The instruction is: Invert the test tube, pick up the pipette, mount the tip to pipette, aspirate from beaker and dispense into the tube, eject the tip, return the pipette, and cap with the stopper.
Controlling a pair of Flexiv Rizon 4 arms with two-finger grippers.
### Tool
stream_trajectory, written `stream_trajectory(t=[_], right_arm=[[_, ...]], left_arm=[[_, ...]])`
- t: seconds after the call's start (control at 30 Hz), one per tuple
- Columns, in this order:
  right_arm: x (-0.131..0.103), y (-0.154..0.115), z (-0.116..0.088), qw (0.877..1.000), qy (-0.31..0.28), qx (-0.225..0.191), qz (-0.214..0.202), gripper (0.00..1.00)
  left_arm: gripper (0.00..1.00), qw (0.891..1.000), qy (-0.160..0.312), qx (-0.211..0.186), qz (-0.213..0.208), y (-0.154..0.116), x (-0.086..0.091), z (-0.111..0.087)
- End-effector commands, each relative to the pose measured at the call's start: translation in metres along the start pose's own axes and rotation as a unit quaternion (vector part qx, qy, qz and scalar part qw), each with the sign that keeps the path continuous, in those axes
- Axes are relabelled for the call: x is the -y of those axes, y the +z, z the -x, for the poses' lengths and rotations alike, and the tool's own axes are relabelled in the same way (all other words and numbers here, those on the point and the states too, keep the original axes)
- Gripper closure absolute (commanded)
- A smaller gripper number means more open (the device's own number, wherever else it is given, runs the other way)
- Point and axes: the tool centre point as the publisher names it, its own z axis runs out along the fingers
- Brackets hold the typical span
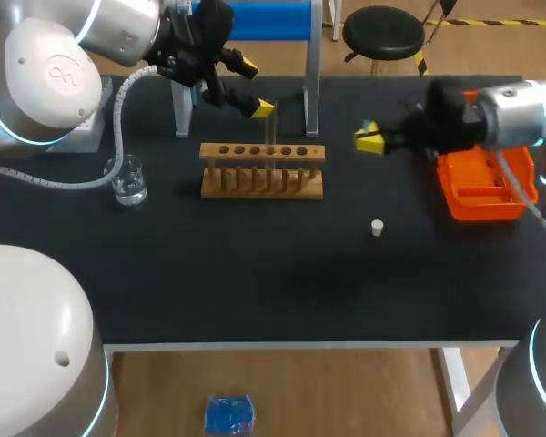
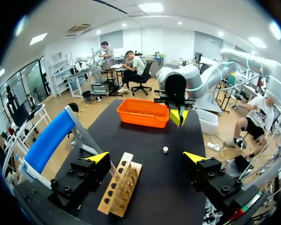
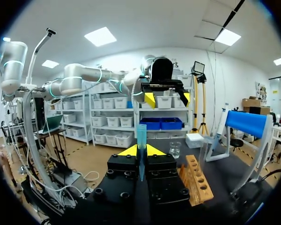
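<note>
A clear test tube stands upright in the wooden rack. My left gripper hangs open just above and behind it, holding nothing. In the left wrist view its fingers spread wide over the rack. My right gripper hovers right of the rack, shut on a slim blue pipette tip that stands upright between its fingers. The glass beaker sits left of the rack. A small white stopper lies in front, to the right. The pipette is at the stand behind the rack.
An orange basket sits at the table's right edge under my right arm. A stand with a blue panel and two metal legs rises behind the rack. A grey box sits at the far left.
</note>
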Motion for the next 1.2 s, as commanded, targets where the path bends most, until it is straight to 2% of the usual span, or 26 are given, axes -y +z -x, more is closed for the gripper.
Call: stream_trajectory(t=[0.03,0.17,0.27,0.5,0.63,1.2], right_arm=[[0.008,-0.027,-0.014,1.000,-0.002,0.005,0.002,1.00],[0.015,-0.036,-0.020,1.000,-0.012,0.014,0.004,1.00],[0.021,-0.043,-0.025,0.999,-0.036,0.037,0.001,1.00],[0.032,-0.062,-0.031,0.996,-0.039,0.071,0.042,1.00],[0.038,-0.066,-0.033,0.996,-0.027,0.067,0.053,1.00],[0.042,-0.072,-0.034,0.997,-0.010,0.063,0.041,1.00]], left_arm=[[0.00,1.000,0.000,-0.001,0.002,-0.001,0.000,0.000],[0.00,1.000,0.000,-0.001,0.002,-0.001,0.000,0.000],[0.00,1.000,0.000,-0.001,0.002,-0.001,0.000,0.000],[0.00,1.000,0.000,-0.001,0.002,-0.001,0.000,0.000],[0.00,1.000,0.000,-0.001,0.002,-0.001,0.000,0.000],[0.00,1.000,0.000,-0.001,0.002,-0.001,0.000,0.000]])
